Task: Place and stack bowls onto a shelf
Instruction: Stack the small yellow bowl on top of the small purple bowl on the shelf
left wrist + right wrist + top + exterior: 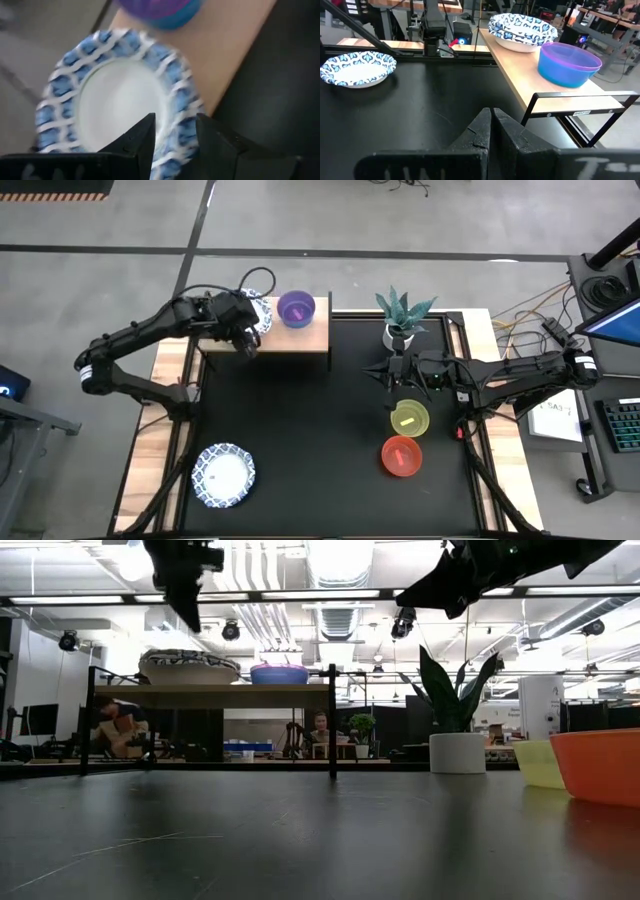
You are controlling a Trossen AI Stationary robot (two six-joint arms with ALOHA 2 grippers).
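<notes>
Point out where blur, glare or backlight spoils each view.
Left wrist view: the patterned bowl and purple bowl are smeared by blur. Low view: bright ceiling lights backlight the scene, leaving both arms as silhouettes. High view: evenly lit, no glare. Right wrist view: sharp on the shelf, with its own fingers soft.

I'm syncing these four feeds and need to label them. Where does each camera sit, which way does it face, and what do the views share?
High view: overhead, straight down; both arms, shelf, patterned bowl.
Low view: table height, facing the room; left gripper and right gripper hang above.
Left wrist view: above the shelf's stacked patterned bowls; own open fingers.
Right wrist view: across the table toward the shelf; own closed fingers.
Shared: purple bowl shows in all.
</notes>
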